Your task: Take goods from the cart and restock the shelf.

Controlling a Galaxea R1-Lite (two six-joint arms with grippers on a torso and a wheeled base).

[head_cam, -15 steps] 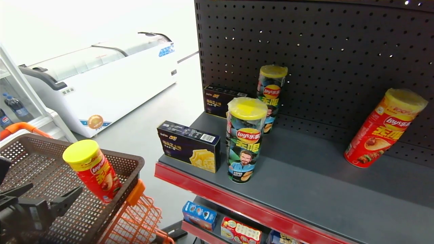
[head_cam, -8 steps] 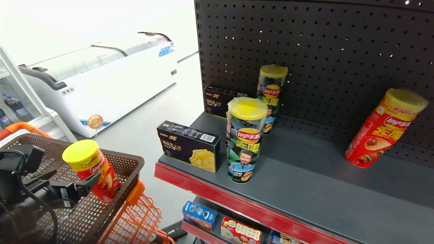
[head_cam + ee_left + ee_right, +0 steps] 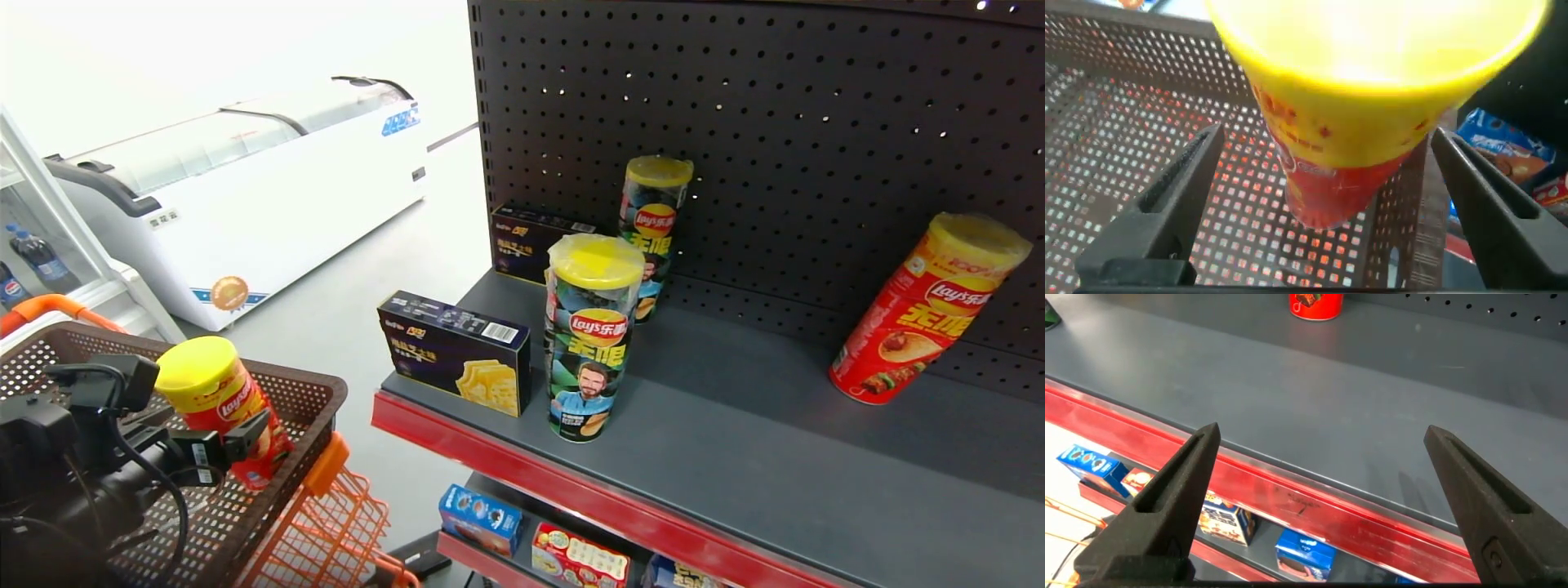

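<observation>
Over in the cart's brown basket [image 3: 326, 392], a red chip can with a yellow lid [image 3: 214, 390] stands slightly tilted near the corner closest to the shelf [image 3: 735, 441]. The left pincer [image 3: 208, 429] has its fingers spread wide on either side of the can, not clamped on it. The right pincer [image 3: 1319, 441] is spread just as wide and holds nothing, hanging by the shelf's red front edge. On the shelf, another red can [image 3: 922, 314] leans against the pegboard, well apart from two green-blue cans [image 3: 592, 339] and two dark boxes [image 3: 453, 351].
</observation>
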